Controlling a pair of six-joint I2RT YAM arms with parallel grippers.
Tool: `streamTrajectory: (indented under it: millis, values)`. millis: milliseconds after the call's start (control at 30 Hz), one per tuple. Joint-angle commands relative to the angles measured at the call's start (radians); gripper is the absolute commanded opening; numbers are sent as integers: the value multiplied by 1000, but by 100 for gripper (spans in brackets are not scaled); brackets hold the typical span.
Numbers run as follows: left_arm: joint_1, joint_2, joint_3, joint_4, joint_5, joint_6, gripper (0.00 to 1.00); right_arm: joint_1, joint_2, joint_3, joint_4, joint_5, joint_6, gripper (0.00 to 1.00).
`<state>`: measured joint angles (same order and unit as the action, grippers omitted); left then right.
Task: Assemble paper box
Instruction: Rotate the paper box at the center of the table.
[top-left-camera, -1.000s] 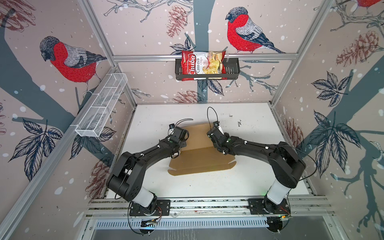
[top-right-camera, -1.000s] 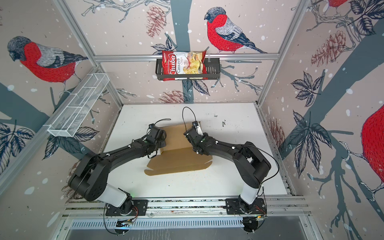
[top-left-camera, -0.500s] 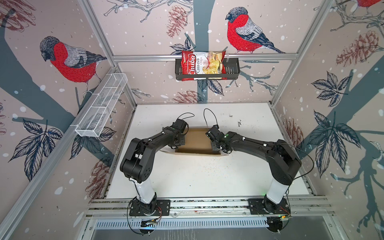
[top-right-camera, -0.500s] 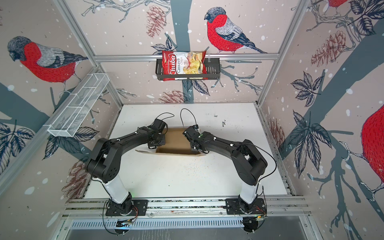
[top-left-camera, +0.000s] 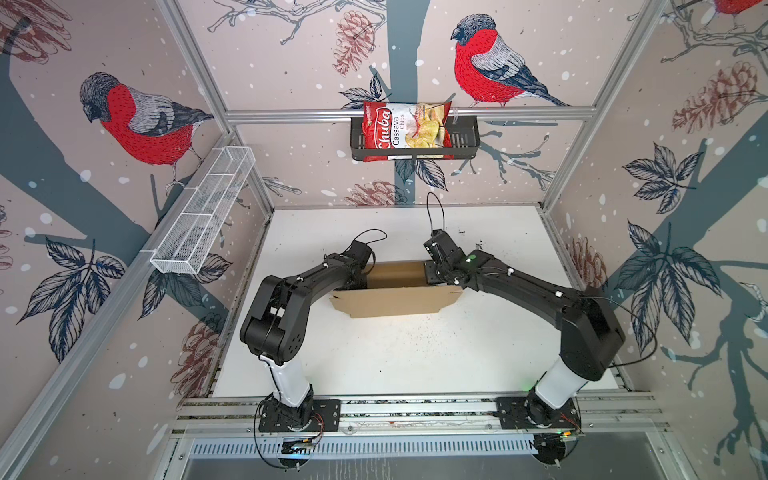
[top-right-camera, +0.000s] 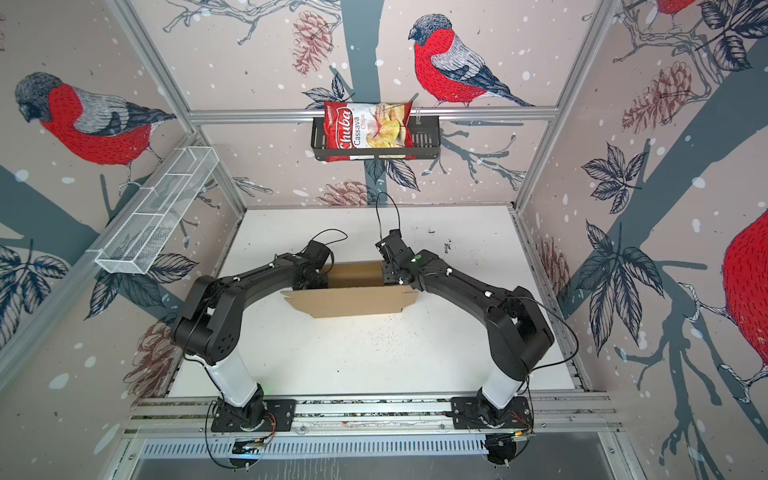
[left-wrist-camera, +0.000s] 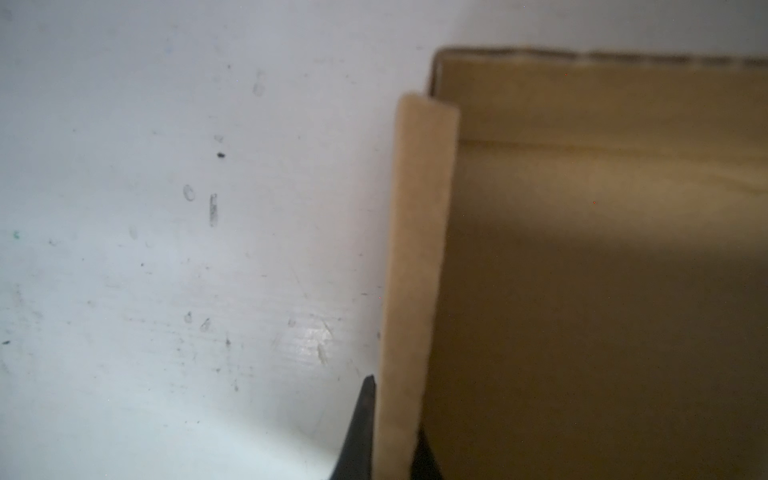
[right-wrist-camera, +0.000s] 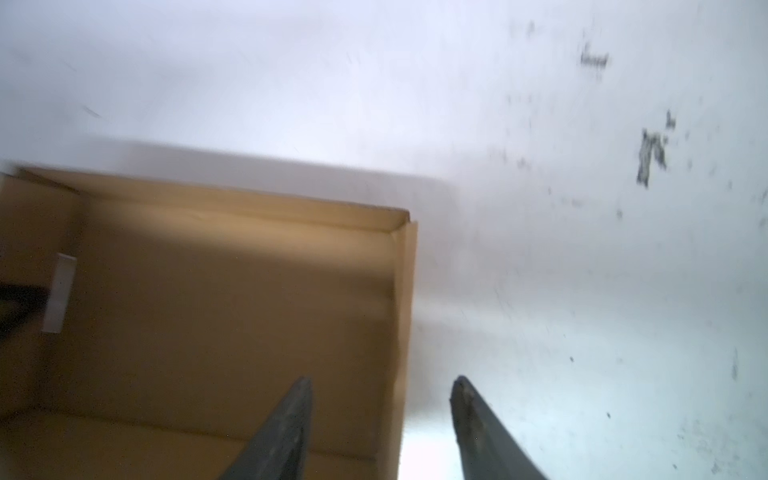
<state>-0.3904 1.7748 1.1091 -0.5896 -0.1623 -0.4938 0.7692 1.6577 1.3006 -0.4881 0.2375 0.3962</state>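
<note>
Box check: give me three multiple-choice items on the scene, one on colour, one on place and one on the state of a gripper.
1. The box is
A) brown
B) white
C) red

2. The chips bag is
A) inside the box
B) in the black basket on the back wall
C) under the box

3. The left gripper is
A) open, clear of the box
B) holding the chips bag
C) shut on the box's side wall

Answers:
1 A: plain brown cardboard shows in both top views.
2 B: the bag stands in the basket, far from the box.
3 C: in the left wrist view, its fingers pinch the wall from both sides.
</note>
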Motion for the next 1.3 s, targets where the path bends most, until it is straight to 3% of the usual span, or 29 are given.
streamTrajectory:
  millis: [0, 233, 533, 800, 967, 1067, 1267]
  values:
    - [9, 1, 2, -21, -16, -31, 0, -14, -45, 46, 45, -84, -64, 62]
    - [35, -10, 25, -30, -1, -123, 4, -112, -229, 67, 66, -93, -81, 68]
    - [66, 2, 104, -70, -28, -239, 7, -262, -511, -92, 153, -159, -94, 76]
    - [86, -46, 13, 43, 67, -458, 6, -248, -493, -152, 146, -439, 103, 78]
    - [84, -93, -34, 94, 86, -555, 10, -214, -431, -139, 114, -433, 130, 79]
    - [85, -101, -20, 80, 89, -561, 23, -211, -409, -128, 103, -436, 127, 79]
    - [86, -114, -16, 53, 79, -547, 36, -209, -372, -126, 115, -442, 118, 79]
